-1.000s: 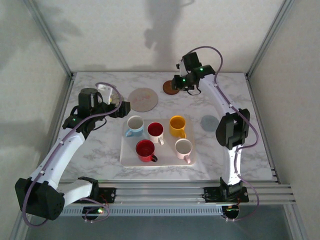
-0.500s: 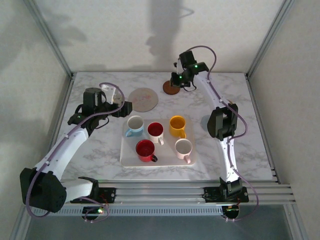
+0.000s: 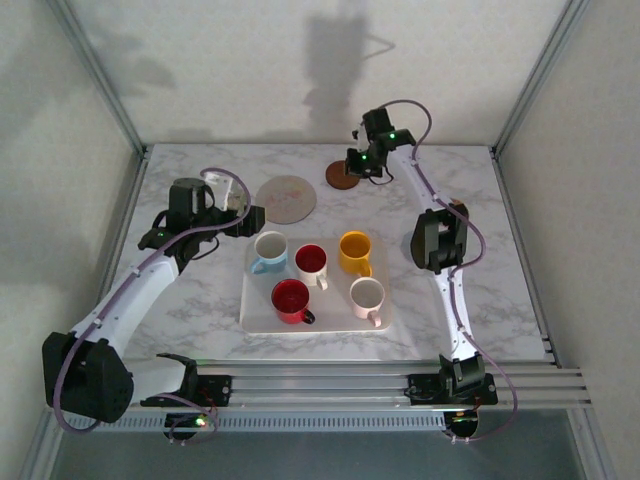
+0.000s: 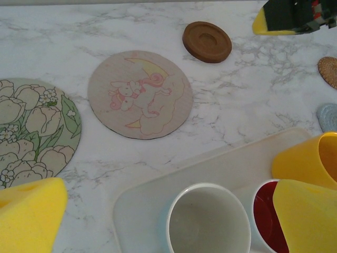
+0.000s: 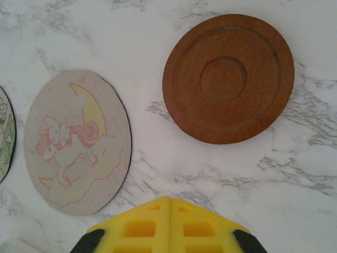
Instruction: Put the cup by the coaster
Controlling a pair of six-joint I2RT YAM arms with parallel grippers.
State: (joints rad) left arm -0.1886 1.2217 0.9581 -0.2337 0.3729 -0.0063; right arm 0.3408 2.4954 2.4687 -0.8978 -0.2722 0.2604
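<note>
Top external view: a white tray (image 3: 258, 312) sits in the middle of the marble table (image 3: 190, 310) and holds five cups. At the back are a blue-handled cup (image 3: 270, 249), a red-lined cup (image 3: 312, 261) and a yellow cup (image 3: 355, 250). In front are a red cup (image 3: 291, 299) and a pink-handled cup (image 3: 367, 296). Beyond the tray lie a moon coaster (image 3: 286, 198) and, further right, a brown coaster (image 3: 340, 178), well apart from every cup. The left gripper (image 3: 245, 216) hovers just beside the tray's far left corner, near the blue-handled cup. The right gripper (image 3: 358, 165) hangs over the far right edge of the brown coaster. Left wrist view: the two yellow fingers (image 4: 29, 221) stand wide apart, released, holding nothing. The mouth of the blue-handled cup lies below and between them, on the tray, with the red-lined cup just beside it on the right. A floral coaster (image 4: 31, 126) lies left of the moon coaster. Right wrist view: the yellow pads (image 5: 142, 229) are pressed together with nothing between them, over bare marble, with the brown coaster ahead and the moon coaster to its left.
</note>
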